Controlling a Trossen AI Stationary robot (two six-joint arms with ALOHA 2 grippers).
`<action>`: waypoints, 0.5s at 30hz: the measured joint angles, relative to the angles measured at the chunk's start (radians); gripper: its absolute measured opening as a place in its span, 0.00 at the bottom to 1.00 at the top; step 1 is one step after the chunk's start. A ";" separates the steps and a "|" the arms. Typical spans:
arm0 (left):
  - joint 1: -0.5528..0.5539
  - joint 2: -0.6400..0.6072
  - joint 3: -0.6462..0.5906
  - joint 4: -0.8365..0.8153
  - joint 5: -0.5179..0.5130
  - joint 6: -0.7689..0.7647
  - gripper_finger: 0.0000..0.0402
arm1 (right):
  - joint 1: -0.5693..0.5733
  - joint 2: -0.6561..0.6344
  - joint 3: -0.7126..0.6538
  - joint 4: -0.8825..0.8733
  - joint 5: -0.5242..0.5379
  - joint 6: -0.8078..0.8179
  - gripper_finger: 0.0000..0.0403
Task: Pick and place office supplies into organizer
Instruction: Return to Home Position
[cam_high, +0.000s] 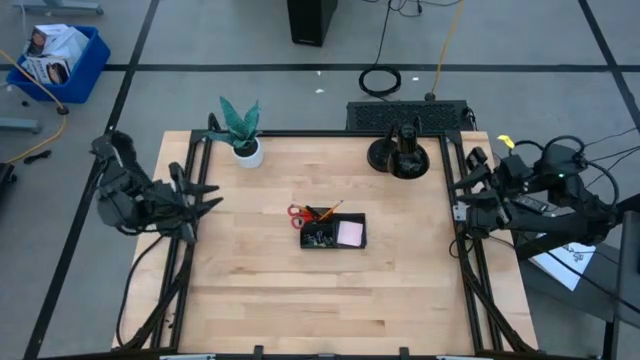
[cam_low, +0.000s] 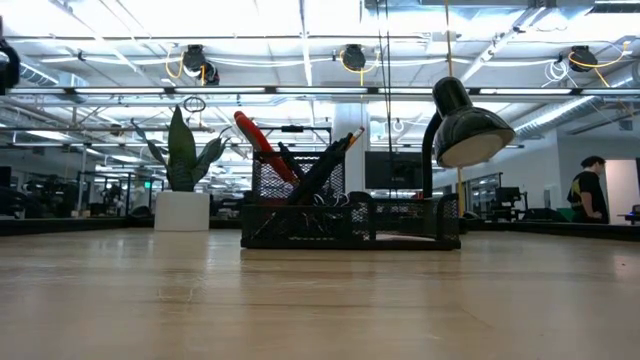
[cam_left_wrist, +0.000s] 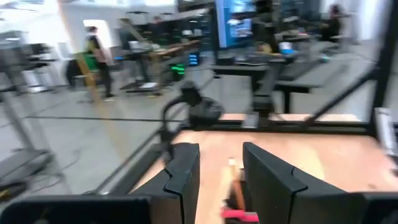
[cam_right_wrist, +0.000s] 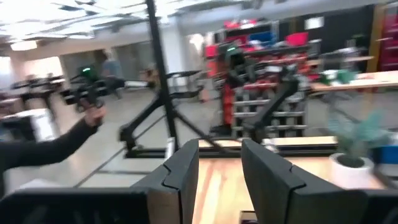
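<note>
The low black mesh tray (cam_high: 364, 232) is holding red-handled scissors (cam_high: 297, 213). The left gripper (cam_high: 208, 200) and right gripper (cam_high: 462, 195) are waiting at the wooden table's (cam_high: 300, 300) edges, fingers apart, gripping nothing.

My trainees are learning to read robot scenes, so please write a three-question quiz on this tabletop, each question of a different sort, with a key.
1. True or false: the red-handled scissors stand in the organizer.
2. What lies in the organizer's compartment nearest the right arm? A. a stapler B. the pink sticky-note pad C. a ruler
3. Fill in: the left gripper and right gripper sit open at the table's side edges, holding ____.
Key: 1 true; 2 B; 3 nothing.
</note>
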 joint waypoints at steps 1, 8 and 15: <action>-0.022 -0.009 0.000 -0.013 -0.054 -0.014 0.32 | 0.000 -0.013 0.000 -0.005 0.029 0.000 0.29; -0.009 -0.008 -0.023 0.164 0.006 0.116 0.32 | 0.000 -0.009 0.002 0.019 0.065 -0.010 0.29; 0.200 0.043 -0.084 0.374 0.274 0.278 0.32 | 0.000 0.095 0.000 0.060 0.065 -0.040 0.29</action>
